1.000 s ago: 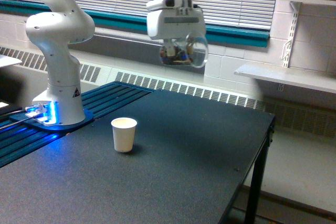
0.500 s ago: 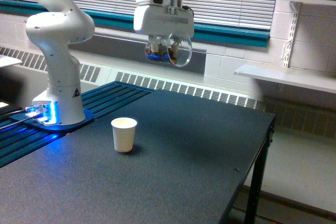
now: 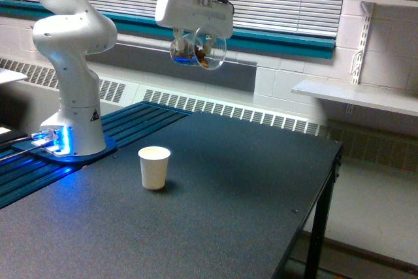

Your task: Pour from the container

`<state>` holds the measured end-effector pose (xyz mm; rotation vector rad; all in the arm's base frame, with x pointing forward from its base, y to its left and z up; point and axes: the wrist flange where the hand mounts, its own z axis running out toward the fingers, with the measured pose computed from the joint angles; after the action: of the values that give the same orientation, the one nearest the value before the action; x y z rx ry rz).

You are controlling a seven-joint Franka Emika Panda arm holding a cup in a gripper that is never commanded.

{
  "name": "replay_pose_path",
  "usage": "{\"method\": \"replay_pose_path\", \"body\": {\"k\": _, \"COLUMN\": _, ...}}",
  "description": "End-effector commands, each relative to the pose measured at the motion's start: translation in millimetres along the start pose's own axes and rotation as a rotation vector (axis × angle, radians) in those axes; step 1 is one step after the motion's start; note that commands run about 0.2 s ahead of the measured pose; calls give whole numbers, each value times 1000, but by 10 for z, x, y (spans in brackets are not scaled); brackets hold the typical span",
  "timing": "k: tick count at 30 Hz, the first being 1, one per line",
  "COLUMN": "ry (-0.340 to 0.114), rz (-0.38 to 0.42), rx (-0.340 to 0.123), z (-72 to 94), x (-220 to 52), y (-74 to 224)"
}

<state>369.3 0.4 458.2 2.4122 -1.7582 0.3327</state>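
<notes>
In the exterior view the gripper (image 3: 196, 42) clamps the container (image 3: 199, 51), a clear round jar with dark bits inside, high above the table (image 3: 228, 187), far and right of the white paper cup (image 3: 155, 167); it looks light, rigid, probably slippery, best held around its body.

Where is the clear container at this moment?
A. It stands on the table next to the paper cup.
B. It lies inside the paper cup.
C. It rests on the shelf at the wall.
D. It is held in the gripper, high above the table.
D: the clear container hangs in the gripper well above the table, higher than the paper cup and toward the exterior view's right of it.
</notes>
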Motion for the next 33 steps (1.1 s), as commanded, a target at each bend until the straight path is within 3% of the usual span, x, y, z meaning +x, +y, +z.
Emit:
{"method": "replay_pose_path", "body": {"k": 1, "ry": 16, "rz": 16, "rx": -26, "z": -65, "x": -70, "y": 75}}
{"method": "replay_pose_path", "body": {"k": 20, "ry": 15, "rz": 12, "rx": -99, "z": -33, "x": -157, "y": 357}}
{"method": "replay_pose_path", "body": {"k": 33, "ry": -3, "rz": 7, "rx": -138, "z": 81, "x": -216, "y": 545}}
